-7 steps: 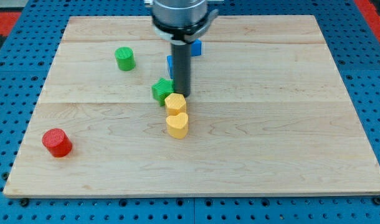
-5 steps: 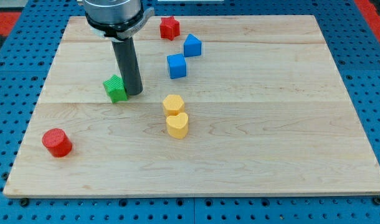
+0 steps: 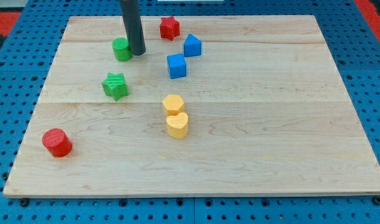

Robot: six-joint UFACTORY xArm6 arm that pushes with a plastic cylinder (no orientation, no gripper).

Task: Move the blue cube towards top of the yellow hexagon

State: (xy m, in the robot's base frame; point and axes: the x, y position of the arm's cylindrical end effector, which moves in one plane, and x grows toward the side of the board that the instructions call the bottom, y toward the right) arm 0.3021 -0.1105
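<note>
The blue cube sits on the wooden board, up and slightly right of the yellow hexagon, with a gap between them. A yellow heart-shaped block touches the hexagon's lower side. My tip is at the view's upper left, just right of the green cylinder and well left of the blue cube. It touches neither the cube nor the hexagon.
A second blue block lies up and right of the cube. A red star is near the top edge. A green star lies left of centre. A red cylinder sits at lower left.
My tip swept left from beside the yellow hexagon, pushing the green star left, then moved up to beside the green cylinder. The blue cube and yellow blocks stayed put.
</note>
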